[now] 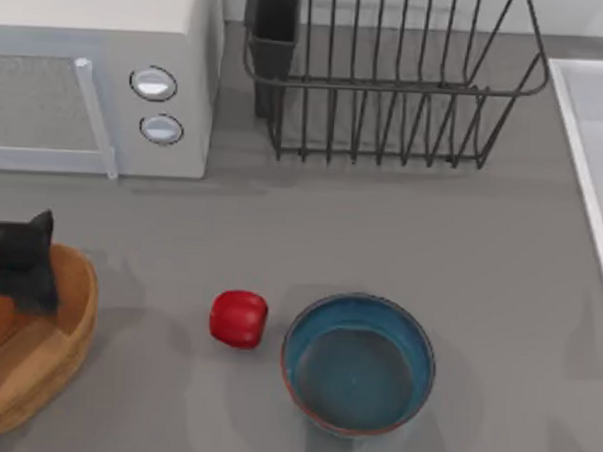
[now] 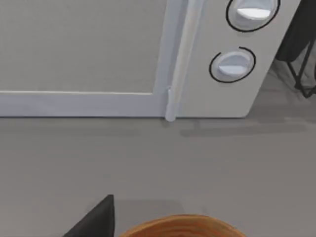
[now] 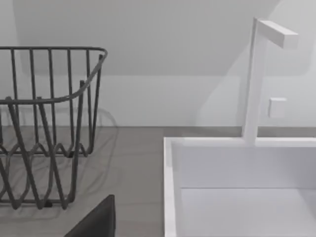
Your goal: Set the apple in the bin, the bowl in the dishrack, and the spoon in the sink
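The red apple [image 1: 238, 317] lies on the grey counter just left of the blue bowl [image 1: 360, 374], which stands upright and empty. At the left edge sits the tan wooden bin [image 1: 61, 346], its rim also in the left wrist view [image 2: 182, 228]. My left gripper [image 1: 25, 259] hovers over the bin's far side. The dark wire dishrack [image 1: 388, 85] stands at the back, also in the right wrist view [image 3: 54, 48]. The white sink [image 1: 577, 148] runs along the right edge. A dark part of my right gripper [image 3: 96, 222] hangs between the rack and the sink [image 3: 170, 187]. The spoon is out of view.
A white microwave [image 1: 100, 37] with two round knobs fills the back left, close ahead of my left wrist [image 2: 79, 44]. A black utensil cup [image 1: 275, 35] sits in the rack's left corner. A white faucet [image 3: 254, 79] rises behind the sink. Open counter lies between rack and bowl.
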